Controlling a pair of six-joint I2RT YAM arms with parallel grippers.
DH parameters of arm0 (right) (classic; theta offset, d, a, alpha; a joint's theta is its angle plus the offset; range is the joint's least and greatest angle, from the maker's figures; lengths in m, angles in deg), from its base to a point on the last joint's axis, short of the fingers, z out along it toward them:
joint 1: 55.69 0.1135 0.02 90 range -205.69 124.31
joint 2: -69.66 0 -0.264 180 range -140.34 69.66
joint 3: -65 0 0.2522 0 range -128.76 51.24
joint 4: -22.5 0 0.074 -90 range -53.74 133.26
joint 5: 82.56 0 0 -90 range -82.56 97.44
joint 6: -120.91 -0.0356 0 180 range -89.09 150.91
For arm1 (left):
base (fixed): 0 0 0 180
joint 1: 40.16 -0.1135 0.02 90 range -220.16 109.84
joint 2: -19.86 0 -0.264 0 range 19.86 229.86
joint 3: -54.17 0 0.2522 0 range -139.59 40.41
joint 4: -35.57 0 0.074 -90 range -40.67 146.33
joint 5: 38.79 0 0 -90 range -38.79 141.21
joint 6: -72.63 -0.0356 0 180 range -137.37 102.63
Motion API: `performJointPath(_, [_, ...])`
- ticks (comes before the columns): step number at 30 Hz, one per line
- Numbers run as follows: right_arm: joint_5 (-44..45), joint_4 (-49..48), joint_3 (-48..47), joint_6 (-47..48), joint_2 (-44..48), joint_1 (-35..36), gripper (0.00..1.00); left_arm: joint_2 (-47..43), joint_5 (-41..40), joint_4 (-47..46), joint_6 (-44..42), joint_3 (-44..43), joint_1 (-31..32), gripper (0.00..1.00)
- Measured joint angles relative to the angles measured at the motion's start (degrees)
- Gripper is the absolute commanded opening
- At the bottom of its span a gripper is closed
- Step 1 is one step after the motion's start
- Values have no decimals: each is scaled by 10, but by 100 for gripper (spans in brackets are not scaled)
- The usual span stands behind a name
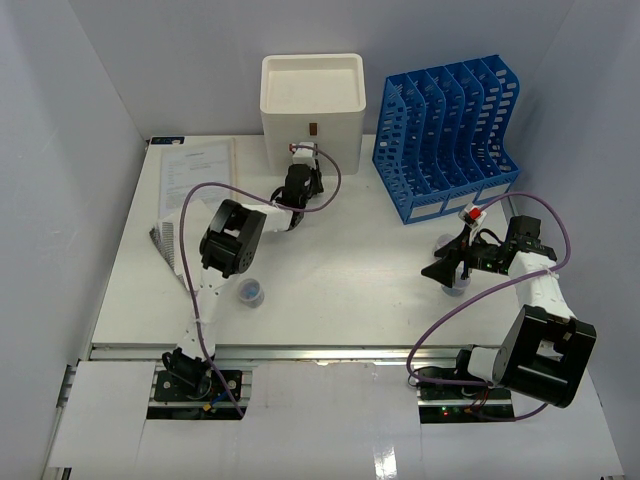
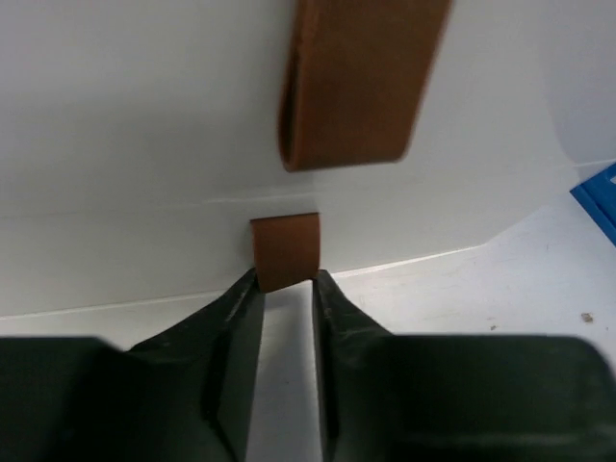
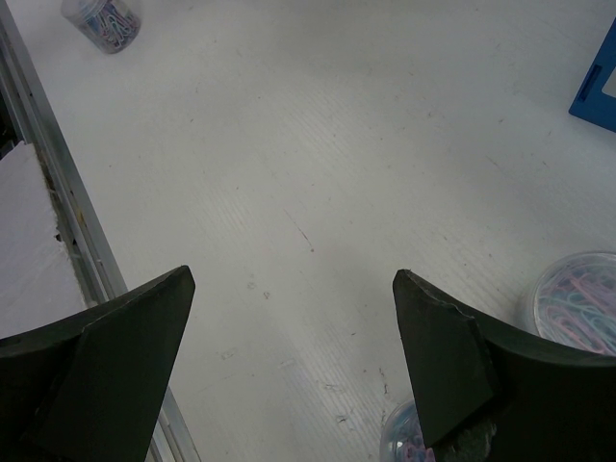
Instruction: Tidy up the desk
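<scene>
The desk [image 1: 340, 270] is a wide white tabletop with a metal rail [image 1: 300, 352] along its front. A cream three-drawer box [image 1: 312, 95] stands at the back. My left gripper [image 1: 303, 160] is against the box front. In the left wrist view its jaws [image 2: 285, 281] are closed on a brown pull tab [image 2: 285, 245] low on the box, and another tab [image 2: 356, 82] shows above. My right gripper [image 1: 440, 270] hovers over the desk's right side, open and empty [image 3: 294, 279].
A blue slotted file rack [image 1: 445, 135] stands back right. Papers [image 1: 195, 175] lie back left. A paper-clip jar [image 1: 250, 291] sits front left, and it also shows in the right wrist view [image 3: 104, 19]. Two more jars [image 3: 577, 298] [image 3: 409, 438] sit under the right gripper.
</scene>
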Motion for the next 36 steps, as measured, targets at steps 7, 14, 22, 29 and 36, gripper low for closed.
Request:
performJointPath(7, [0,0,0,0,0,0,90,-1,-6,-5,-15,5,-5,0])
performJointPath(14, [0,0,0,0,0,0,90,-41,3,-46,-29,78,-6,0])
performJointPath(22, [0,0,0,0,0,0,90,-112,24,-91,-29,164,-6,0])
performJointPath(29, [0,0,0,0,0,0,90,-150,45,-109,-11,262,-6,0])
performJointPath(36, [-1,0,0,0,1,0,90,-232,62,-120,11,363,-2,46])
